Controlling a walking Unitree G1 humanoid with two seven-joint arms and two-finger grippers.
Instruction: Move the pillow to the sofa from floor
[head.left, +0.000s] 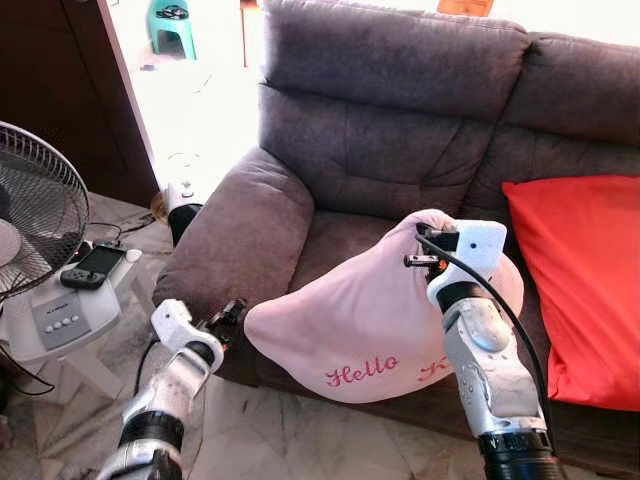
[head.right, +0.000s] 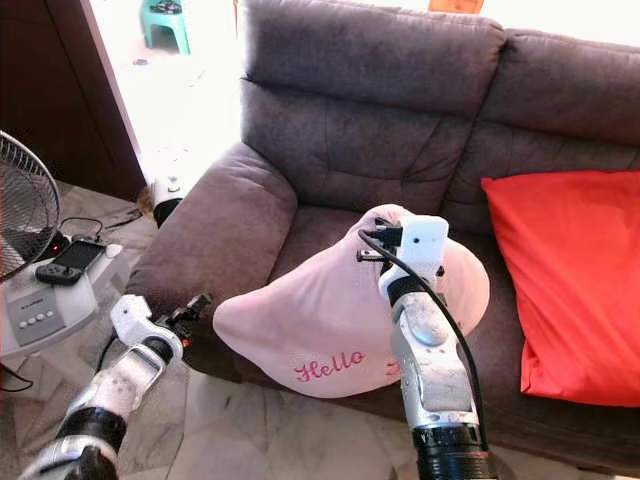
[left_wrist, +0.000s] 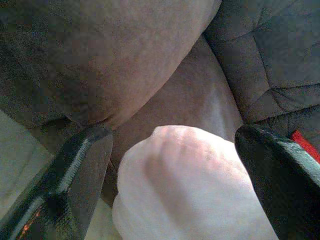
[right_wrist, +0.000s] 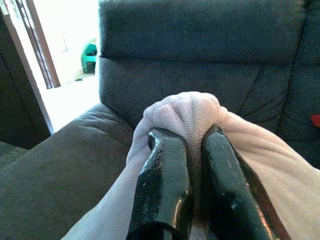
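A pink pillow with red "Hello" lettering hangs in front of the grey sofa, its lower part level with the seat's front edge. My right gripper is shut on a bunched top corner of the pillow, just above the seat. My left gripper is low beside the armrest. It is open, with its fingers spread either side of the pillow's left corner and not closed on it.
A red cushion leans on the sofa's right seat. A standing fan and a small white table with a handheld device are on my left. Beyond the armrest is a bright doorway with a green stool. Tiled floor lies below.
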